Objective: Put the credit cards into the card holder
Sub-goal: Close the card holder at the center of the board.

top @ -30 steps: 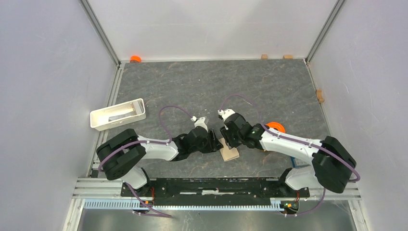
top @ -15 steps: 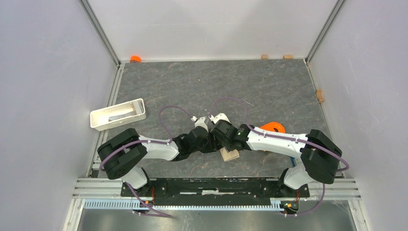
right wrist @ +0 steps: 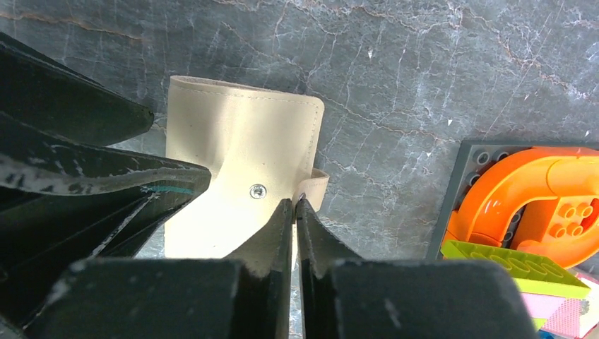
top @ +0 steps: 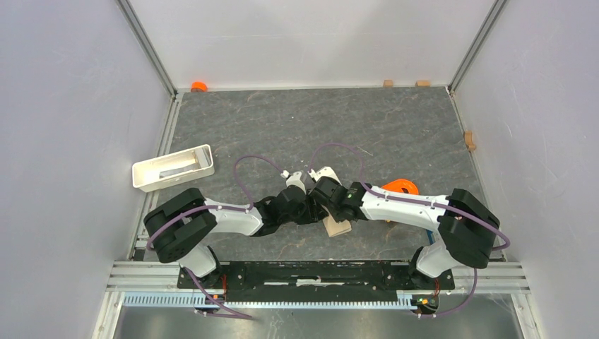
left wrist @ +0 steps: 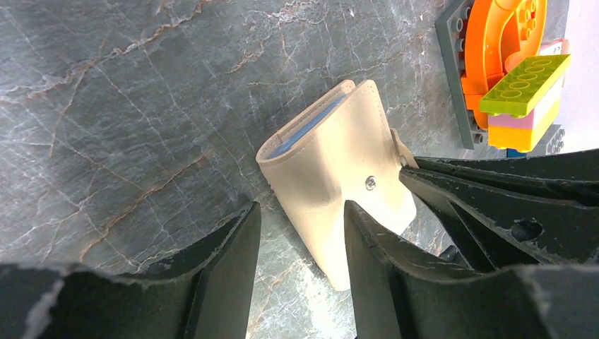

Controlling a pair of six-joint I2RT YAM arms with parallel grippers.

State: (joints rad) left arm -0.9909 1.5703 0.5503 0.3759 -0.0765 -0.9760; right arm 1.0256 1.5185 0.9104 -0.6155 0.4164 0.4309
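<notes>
One card holder point(left wrist: 332, 162): spread left end effector point(left wrist: 302, 207) straddles it, right end effector point(right wrist: 293, 202) pinches its tab point(right wrist: 316, 185).

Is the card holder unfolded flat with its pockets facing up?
No, the card holder is folded over, beige outside up, with only a blue sliver showing at its edge.
</notes>
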